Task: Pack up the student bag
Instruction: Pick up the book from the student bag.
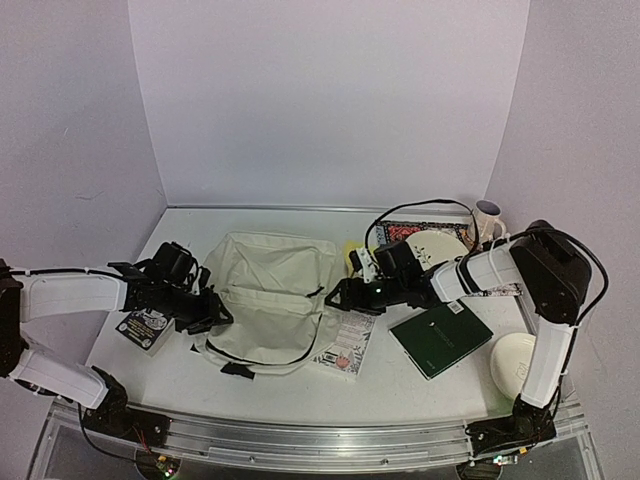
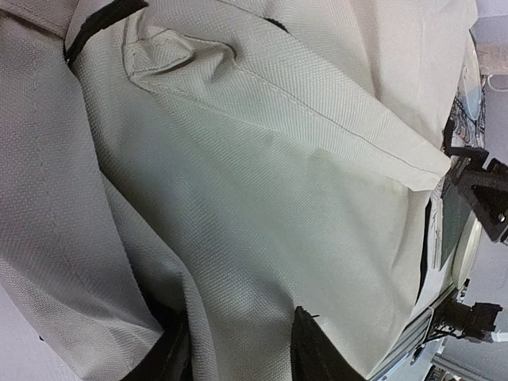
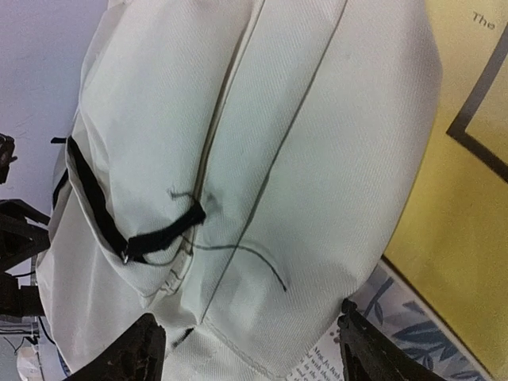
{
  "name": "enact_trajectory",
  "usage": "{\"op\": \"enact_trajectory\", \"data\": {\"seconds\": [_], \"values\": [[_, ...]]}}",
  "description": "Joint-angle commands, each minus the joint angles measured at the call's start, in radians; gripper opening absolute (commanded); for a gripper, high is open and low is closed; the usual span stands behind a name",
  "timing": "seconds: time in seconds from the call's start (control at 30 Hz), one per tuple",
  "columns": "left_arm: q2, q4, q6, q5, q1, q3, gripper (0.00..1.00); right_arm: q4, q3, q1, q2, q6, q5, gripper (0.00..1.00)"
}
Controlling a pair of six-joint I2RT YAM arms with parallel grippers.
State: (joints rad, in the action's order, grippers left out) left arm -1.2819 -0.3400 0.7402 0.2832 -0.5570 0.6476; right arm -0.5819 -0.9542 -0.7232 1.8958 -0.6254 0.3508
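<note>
My left gripper (image 1: 208, 308) is at the left edge of the large cream fabric backpack with black straps (image 1: 270, 290), fingers partway apart with cloth between them. I cannot tell whether they pinch it yet, while my right gripper (image 1: 345, 296) gapes wide and empty at the bag's right side. The bag lies flat mid-table and looks closed, so I judge this is the opening step: next I need a firm left pinch while the right finds the zipper.
</note>
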Motion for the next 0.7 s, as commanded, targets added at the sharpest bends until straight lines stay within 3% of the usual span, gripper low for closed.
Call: {"op": "enact_trajectory", "data": {"seconds": [0.0, 0.13, 0.23, 0.5, 0.67], "values": [[0.023, 0.075, 0.021, 0.038, -0.019, 0.034, 0.33, 0.075, 0.046, -0.041, -0.054, -0.013, 0.014, 0.75], [0.022, 0.09, 0.024, 0.043, -0.02, 0.038, 0.21, 0.075, 0.02, -0.064, -0.017, -0.014, 0.027, 0.69], [0.024, 0.103, 0.027, 0.052, -0.022, 0.048, 0.13, 0.075, -0.021, -0.07, 0.014, -0.011, 0.032, 0.58], [0.056, 0.109, 0.018, 0.064, -0.023, 0.163, 0.0, 0.14, -0.168, -0.069, -0.023, 0.057, 0.001, 0.01], [0.067, 0.109, 0.0, 0.094, -0.023, 0.278, 0.0, 0.224, -0.288, -0.07, -0.109, 0.15, -0.054, 0.0]]}}
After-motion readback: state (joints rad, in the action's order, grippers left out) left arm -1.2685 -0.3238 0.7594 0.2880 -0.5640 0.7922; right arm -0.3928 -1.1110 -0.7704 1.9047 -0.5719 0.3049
